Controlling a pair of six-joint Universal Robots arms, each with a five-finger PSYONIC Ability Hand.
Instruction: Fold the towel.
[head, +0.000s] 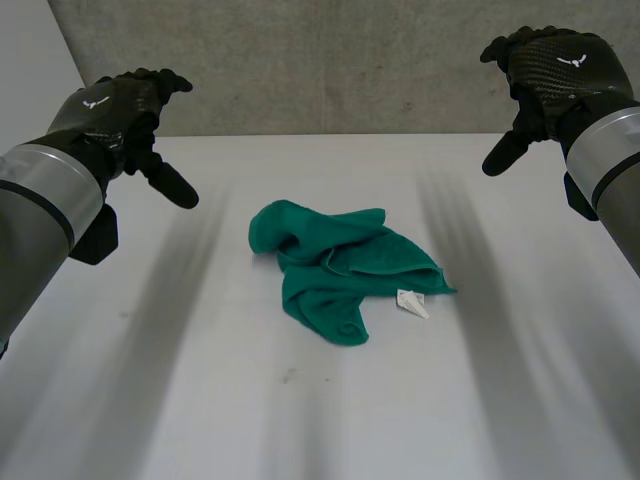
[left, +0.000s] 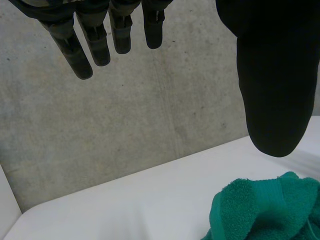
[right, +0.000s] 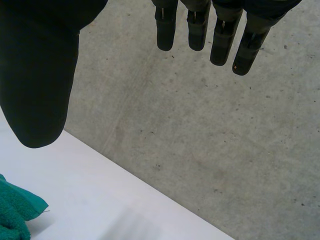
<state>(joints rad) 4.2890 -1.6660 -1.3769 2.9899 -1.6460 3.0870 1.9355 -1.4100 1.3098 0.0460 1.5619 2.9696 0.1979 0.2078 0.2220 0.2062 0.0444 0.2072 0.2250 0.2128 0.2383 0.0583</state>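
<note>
Left hand (head: 115, 115), a black fingered robot hand on a grey arm, is being held in the air over the left side of the white table (head: 300, 420), touching nothing. In the left wrist view its fingers (left: 82, 47) are being held straight and well away from the thumb (left: 275, 90), so the hand is released and nothing is being grasped. A small white emblem (head: 97, 101) is being shown on its back; no letters can be read in it.

Near the table's middle, between the two hands and well apart from both, the crumpled green terry-cloth towel (head: 340, 265) is being seen lying in a loose heap. Its folds are bunched at the left and far side, and one edge is rolled at the near corner. A small white sewn-in label (head: 412, 303) is being shown at the towel's near right edge, resting on the table; its print is too small to be read.

At the right, the right hand (head: 545, 75), black too and bearing a matching white emblem (head: 572, 62), is being held aloft. Its fingers (right: 220, 40) are being held straight and apart from its thumb (right: 40, 75), released and grasping nothing. A grey concrete wall (head: 330, 60) is being seen behind the table.
</note>
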